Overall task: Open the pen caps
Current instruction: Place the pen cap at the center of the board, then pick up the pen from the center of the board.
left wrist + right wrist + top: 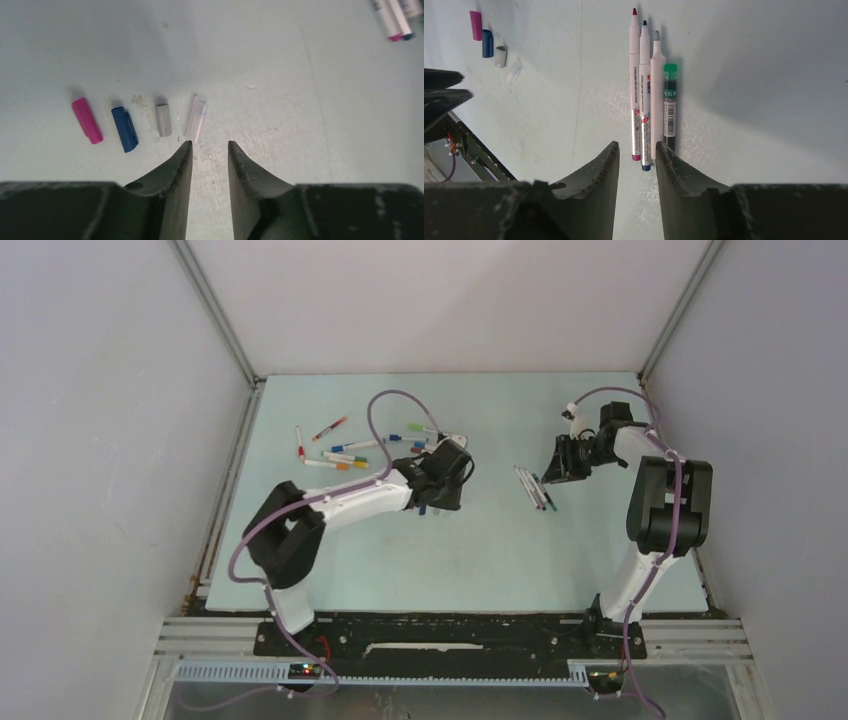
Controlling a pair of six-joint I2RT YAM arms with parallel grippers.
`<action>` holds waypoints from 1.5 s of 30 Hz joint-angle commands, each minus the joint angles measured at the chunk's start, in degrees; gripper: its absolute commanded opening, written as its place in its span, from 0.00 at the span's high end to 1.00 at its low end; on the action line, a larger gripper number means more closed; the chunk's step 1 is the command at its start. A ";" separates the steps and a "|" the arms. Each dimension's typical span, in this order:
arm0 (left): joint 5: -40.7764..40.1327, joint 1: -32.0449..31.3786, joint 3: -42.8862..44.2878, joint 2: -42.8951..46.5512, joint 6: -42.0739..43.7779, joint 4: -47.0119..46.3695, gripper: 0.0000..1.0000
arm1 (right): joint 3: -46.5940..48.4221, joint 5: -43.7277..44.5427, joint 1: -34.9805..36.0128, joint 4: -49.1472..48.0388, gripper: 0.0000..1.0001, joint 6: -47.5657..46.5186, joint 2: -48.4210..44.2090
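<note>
Four loose pen caps lie in a row on the table: pink (86,120), blue (124,129), grey (163,120) and clear (196,119). My left gripper (210,145) hovers just behind the clear cap, open, with only bare table between its fingers. Four uncapped pens (651,95) lie side by side in front of my right gripper (637,146), which is open and holds nothing. The same caps (487,43) show at the top left of the right wrist view. From above, the left gripper (438,498) is mid-table and the right gripper (553,472) is beside the uncapped pens (535,488).
Several capped pens (350,450) lie scattered at the back left of the pale table (480,560), behind the left arm. Grey enclosure walls and metal rails (230,470) surround the table. The left arm's gripper (439,95) shows at the left edge of the right wrist view.
</note>
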State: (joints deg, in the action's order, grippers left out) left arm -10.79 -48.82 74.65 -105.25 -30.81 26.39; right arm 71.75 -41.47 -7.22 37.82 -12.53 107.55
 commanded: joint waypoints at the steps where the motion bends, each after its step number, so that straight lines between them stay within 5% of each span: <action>1: -0.51 0.29 -4.78 10.05 1.05 -4.79 0.63 | 2.17 -1.97 -0.33 0.49 0.64 -1.00 -2.84; 13: -7.09 4.67 -16.27 26.88 1.23 -9.84 0.43 | 2.17 -3.50 -0.51 1.01 0.64 -1.48 -3.81; 26: -1.64 25.28 -28.24 41.43 -6.25 -14.59 0.02 | 2.17 -3.99 -0.55 1.58 0.63 -2.90 -4.67; 36: 20.61 45.20 -28.26 34.53 -15.57 -17.18 0.02 | 2.24 -6.14 -1.03 4.78 0.61 -8.41 -8.13; 45: 17.91 47.67 -8.39 14.20 -14.82 3.82 0.19 | 2.17 -5.88 -1.31 5.63 0.61 -9.52 -8.37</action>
State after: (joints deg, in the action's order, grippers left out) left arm 7.09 -1.41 56.58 -85.86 -45.06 20.53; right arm 71.77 -46.35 -8.36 42.78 -20.53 100.92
